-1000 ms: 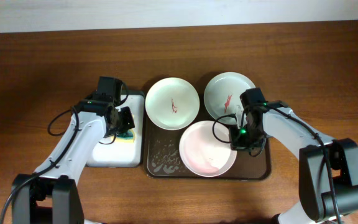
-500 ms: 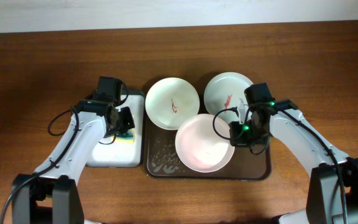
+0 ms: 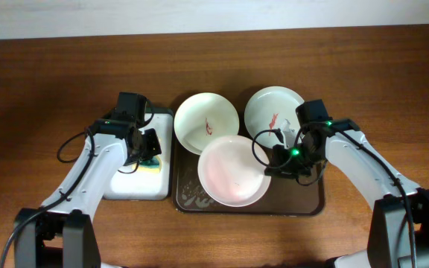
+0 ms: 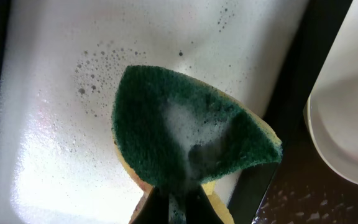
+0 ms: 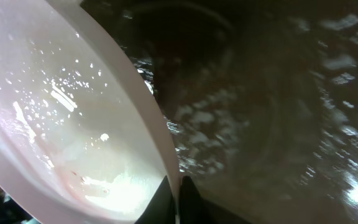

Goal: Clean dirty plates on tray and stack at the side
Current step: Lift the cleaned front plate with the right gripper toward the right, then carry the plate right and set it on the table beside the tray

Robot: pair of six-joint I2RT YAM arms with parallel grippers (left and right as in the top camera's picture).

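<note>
My right gripper is shut on the right rim of a white plate and holds it lifted and tilted over the dark brown tray; the plate is wet with a faint pink film. A second white plate with a red smear sits at the tray's back left. The mint green plate with a red smear sits at the back right. My left gripper is shut on the green sponge over the white tray.
The white soapy tray stands left of the brown tray. Foam patches lie on the brown tray's front left floor. Bare wooden table surrounds both trays.
My right gripper has lifted the white plate off the tray floor and carried it left, towards the tray's middle. The left arm has not moved.
</note>
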